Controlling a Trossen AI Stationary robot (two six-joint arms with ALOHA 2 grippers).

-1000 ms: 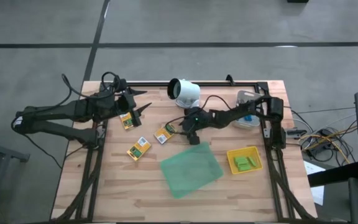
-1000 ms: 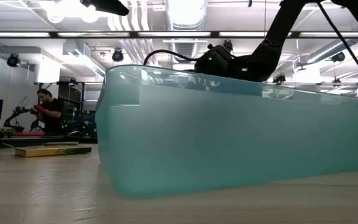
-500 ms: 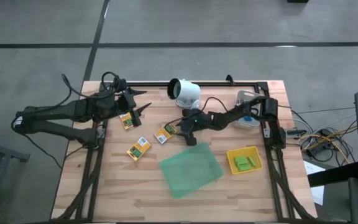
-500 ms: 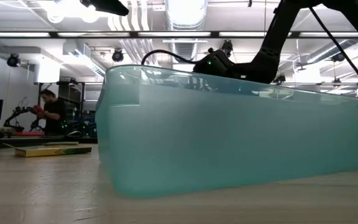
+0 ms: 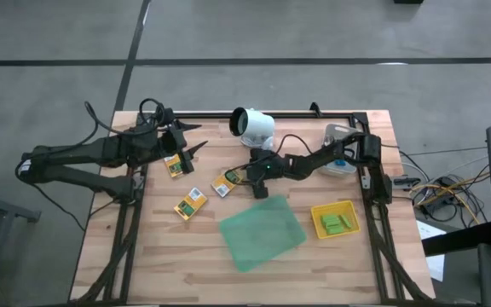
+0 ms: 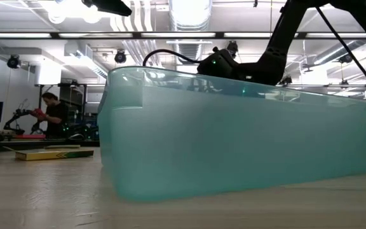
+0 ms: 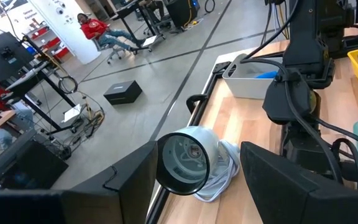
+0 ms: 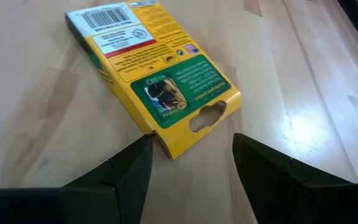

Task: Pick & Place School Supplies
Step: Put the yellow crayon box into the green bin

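Note:
Three yellow-and-green packets lie flat on the wood: one (image 5: 224,183) in front of my right gripper (image 5: 242,176), one (image 5: 190,204) nearer the table's front, one (image 5: 175,165) under my left gripper (image 5: 196,147). In the right wrist view my right gripper (image 8: 191,163) is open, its fingers on either side of the hang-hole end (image 8: 199,121) of the packet (image 8: 151,71), apart from it. My left gripper (image 7: 197,177) is open and holds nothing. Light-green blocks (image 5: 335,224) lie in the yellow tray (image 5: 350,207). Something blue (image 7: 265,74) sits in a white bin (image 5: 339,164).
A flat translucent green tray (image 5: 262,232) lies near the table's front; its wall (image 6: 234,143) fills the low view. A white lamp (image 5: 252,125) with its cable stands by the far edge between the arms. A person (image 6: 49,111) sits in the room behind.
My right gripper has crept toward the table's left, closer to the middle packet. The packets and trays have not moved.

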